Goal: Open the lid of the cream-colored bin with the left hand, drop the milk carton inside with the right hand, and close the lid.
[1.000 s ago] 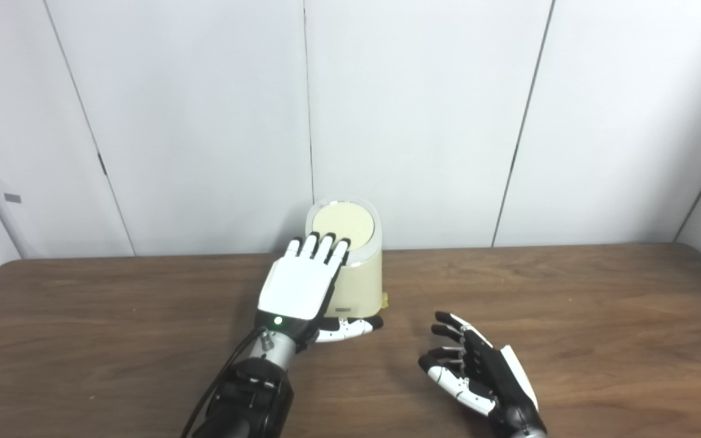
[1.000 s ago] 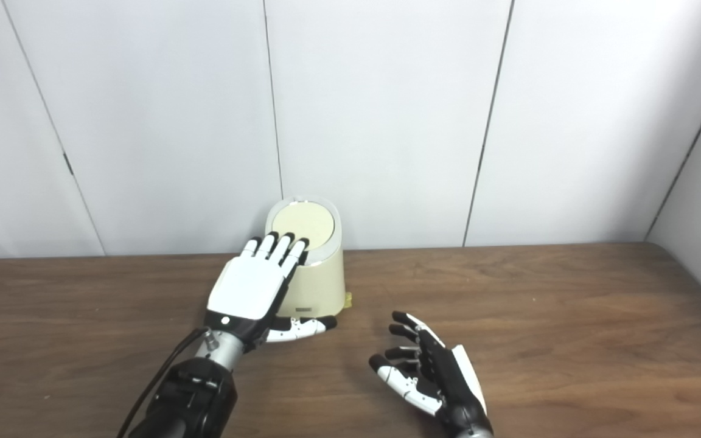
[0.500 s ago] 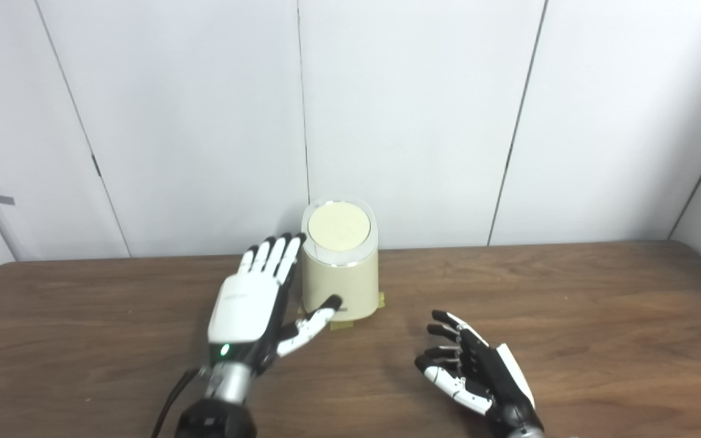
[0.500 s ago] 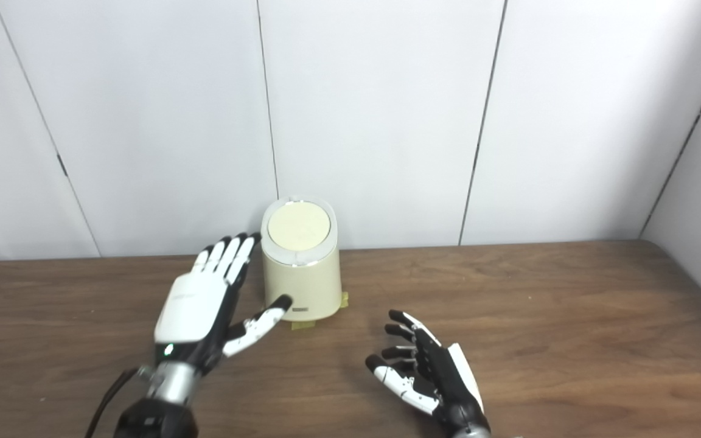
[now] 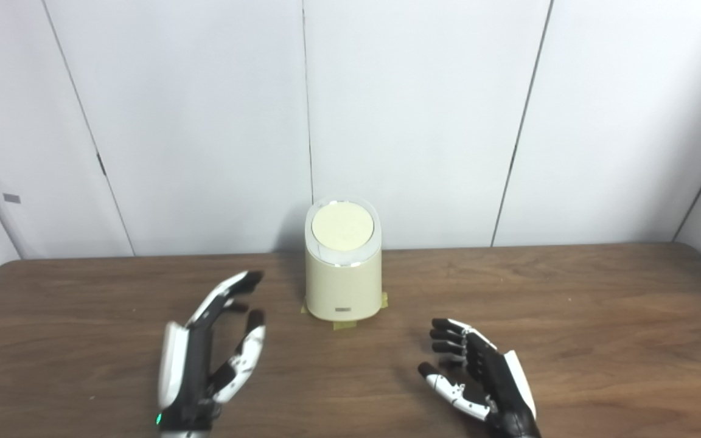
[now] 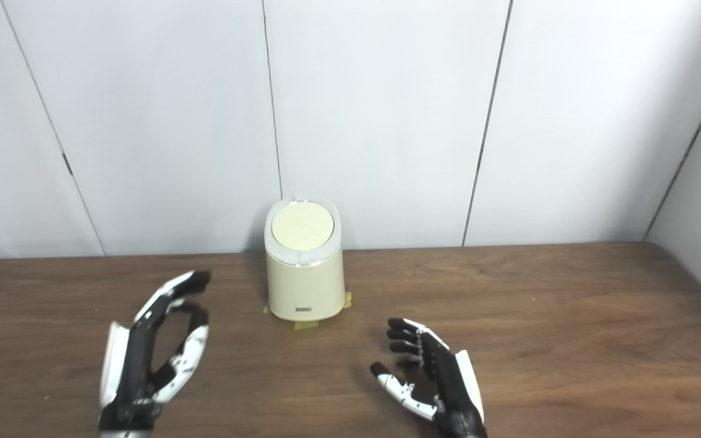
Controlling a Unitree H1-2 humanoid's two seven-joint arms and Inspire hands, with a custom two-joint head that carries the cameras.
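The cream-colored bin (image 5: 343,274) stands upright at the back middle of the wooden table (image 5: 600,316), with its round lid (image 5: 342,226) lying shut on top. My left hand (image 5: 207,359) hovers half open near the front left, well apart from the bin, palm turned inward and fingers curled. My right hand (image 5: 478,380) hovers open at the front right of the bin, fingers loosely curled, holding nothing. No milk carton shows in either view.
Yellow tape tabs (image 5: 344,325) stick out from under the bin's base. White wall panels (image 5: 423,115) rise directly behind the table's far edge. The table's right corner (image 6: 667,249) is rounded.
My left hand has drawn back from the bin's lid toward the front left and turned on its side. The lid stays shut. The right hand has barely moved.
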